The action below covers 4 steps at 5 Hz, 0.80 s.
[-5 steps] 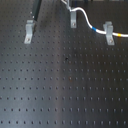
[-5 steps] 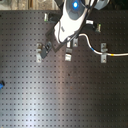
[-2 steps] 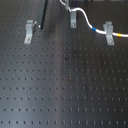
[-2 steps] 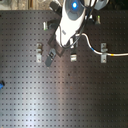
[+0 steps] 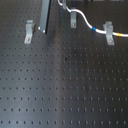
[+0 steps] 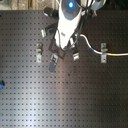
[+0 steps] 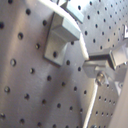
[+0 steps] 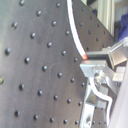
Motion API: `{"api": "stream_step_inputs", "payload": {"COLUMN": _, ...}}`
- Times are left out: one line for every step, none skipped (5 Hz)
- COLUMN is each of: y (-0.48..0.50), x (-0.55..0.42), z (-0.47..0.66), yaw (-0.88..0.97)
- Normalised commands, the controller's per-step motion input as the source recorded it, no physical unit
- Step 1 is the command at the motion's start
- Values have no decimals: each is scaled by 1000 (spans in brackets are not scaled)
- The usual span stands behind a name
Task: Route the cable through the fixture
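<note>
The white cable (image 5: pixel 85 21) runs from the top edge of the first exterior view through the middle clip (image 5: pixel 73 20) to the right clip (image 5: pixel 108 33). It shows a blue band (image 5: pixel 98 30) and a yellow band (image 5: pixel 120 35). In the second exterior view the cable (image 6: pixel 91 45) leaves from under the white arm (image 6: pixel 67 22) toward a clip (image 6: pixel 103 52). My gripper (image 7: pixel 95 70) looks shut on the cable (image 7: pixel 82 47) beside a grey clip (image 7: pixel 62 37). In the second wrist view the cable (image 8: pixel 75 30) ends at the gripper (image 8: pixel 90 62).
A third clip (image 5: pixel 30 32) stands at the first exterior view's left, next to a dark bar of the arm (image 5: pixel 45 17). More clips (image 6: pixel 38 51) (image 6: pixel 53 61) show in the second exterior view. A small blue item (image 6: pixel 1 85) lies at the board's edge.
The dark bar of the arm has shifted toward the first exterior view's right, closer to the middle clip. The cable on the clips has barely moved.
</note>
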Motion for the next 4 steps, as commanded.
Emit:
{"api": "stream_step_inputs", "payload": {"y": 282, "x": -181, "z": 184, "yaw": -508}}
{"api": "stream_step_inputs", "payload": {"y": 402, "x": -152, "z": 211, "yaw": -394}}
{"api": "stream_step_inputs", "payload": {"y": 465, "x": 36, "z": 213, "yaw": -54}}
{"api": "stream_step_inputs", "payload": {"y": 396, "x": 90, "z": 322, "yaw": 0}}
